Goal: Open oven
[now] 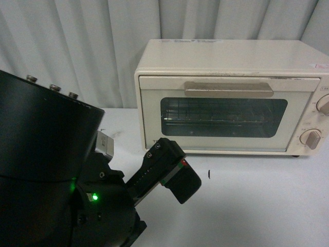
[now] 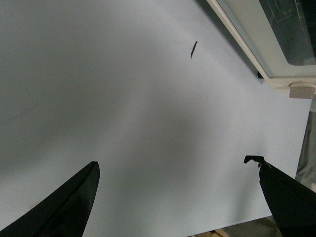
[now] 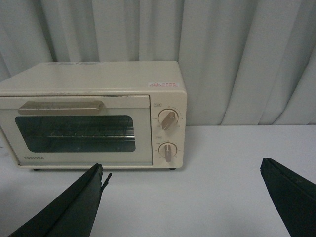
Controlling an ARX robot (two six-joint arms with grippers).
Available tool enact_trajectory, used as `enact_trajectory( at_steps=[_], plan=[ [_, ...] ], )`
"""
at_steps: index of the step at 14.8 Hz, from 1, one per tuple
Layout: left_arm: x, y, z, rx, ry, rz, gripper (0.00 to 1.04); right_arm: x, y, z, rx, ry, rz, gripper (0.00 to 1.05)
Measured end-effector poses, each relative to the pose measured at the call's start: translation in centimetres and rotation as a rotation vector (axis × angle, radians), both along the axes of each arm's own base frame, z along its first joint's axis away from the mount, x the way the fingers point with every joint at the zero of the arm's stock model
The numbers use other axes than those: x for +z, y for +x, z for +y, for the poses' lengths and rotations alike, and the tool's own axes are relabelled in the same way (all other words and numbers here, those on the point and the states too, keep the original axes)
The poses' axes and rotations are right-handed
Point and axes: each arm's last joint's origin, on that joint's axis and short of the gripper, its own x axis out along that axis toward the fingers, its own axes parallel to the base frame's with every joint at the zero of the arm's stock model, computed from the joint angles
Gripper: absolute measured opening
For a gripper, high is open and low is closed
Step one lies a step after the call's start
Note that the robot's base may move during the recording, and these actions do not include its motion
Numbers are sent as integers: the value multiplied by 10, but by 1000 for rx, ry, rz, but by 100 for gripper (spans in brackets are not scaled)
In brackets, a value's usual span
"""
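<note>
The oven (image 1: pixel 226 98) is sitting on the desk (image 1: pixel 257 200) in the upper right of the front view, its door (image 1: pixel 223 116) closed. The left fingers (image 2: pixel 69 207) are gaping wide above the desk, holding nothing. The right fingers (image 3: pixel 74 207) are gaping equally wide, facing the oven and touching nothing.

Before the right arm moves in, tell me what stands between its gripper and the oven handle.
Nothing visible. Only bare table lies between the open right gripper and the oven; its handle is unobstructed.

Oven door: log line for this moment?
phase: pre-contact | cream-white boxy toaster oven: door shut | beige bar handle: untouched | left gripper: open, over white table | right gripper: open, facing oven front, no contact
</note>
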Motion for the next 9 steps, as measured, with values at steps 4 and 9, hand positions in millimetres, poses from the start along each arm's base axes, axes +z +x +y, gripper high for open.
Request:
enact_trajectory(
  at_steps=[4,9],
  plan=[
    [-23,5,-19,66,-33,32,98,0,0,0,0,0,0,98],
    [-39,15,-25,113,-11,44,98,0,0,0,0,0,0,98]
  ],
)
